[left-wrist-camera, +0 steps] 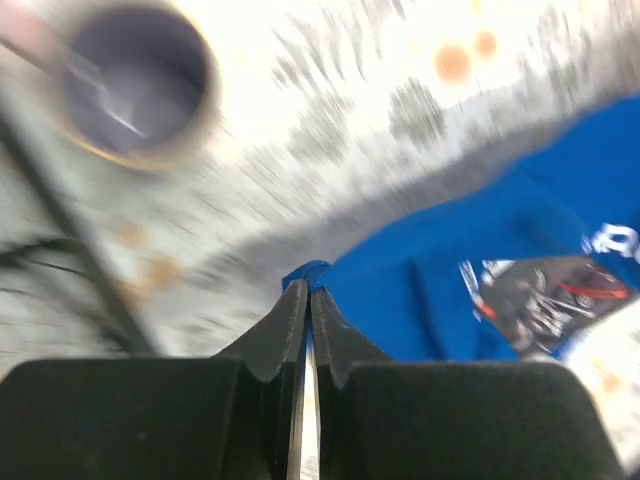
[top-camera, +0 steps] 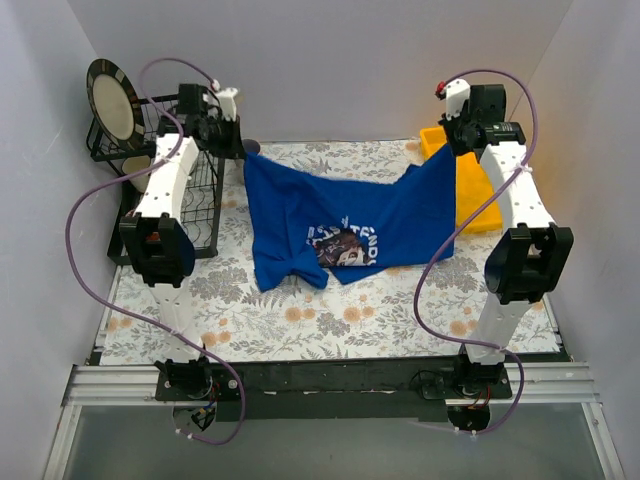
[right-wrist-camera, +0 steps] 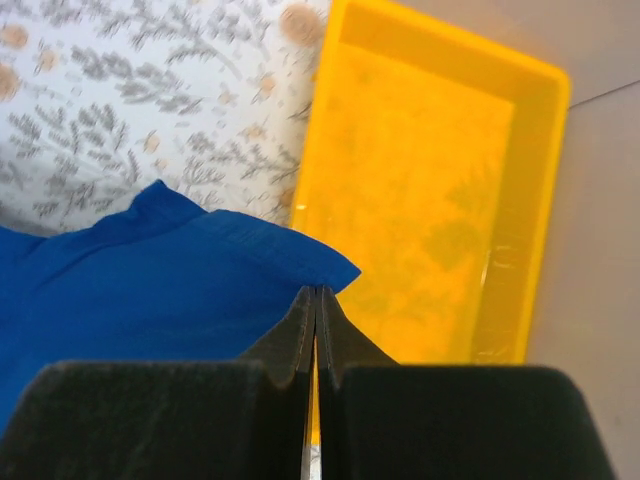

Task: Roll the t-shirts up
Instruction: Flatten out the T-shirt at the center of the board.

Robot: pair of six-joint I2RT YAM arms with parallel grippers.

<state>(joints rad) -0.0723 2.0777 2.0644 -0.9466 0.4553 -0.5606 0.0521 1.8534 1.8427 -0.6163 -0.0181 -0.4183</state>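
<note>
You had the blue t-shirt point(top-camera: 340, 215) strung between both arms, far edge lifted and the rest draped on the table point(top-camera: 300, 320), long axis running 9 to 3 o'clock. The left jaws were pinched shut on its 10 o'clock corner, the right jaws on its 2 o'clock corner, neither arm nearer. The yellow bin point(right-wrist-camera: 455, 42) at 2 o'clock showed nothing inside; the wire rack point(top-camera: 205, 200) at 9 o'clock carried a plate point(top-camera: 110, 100).
</note>
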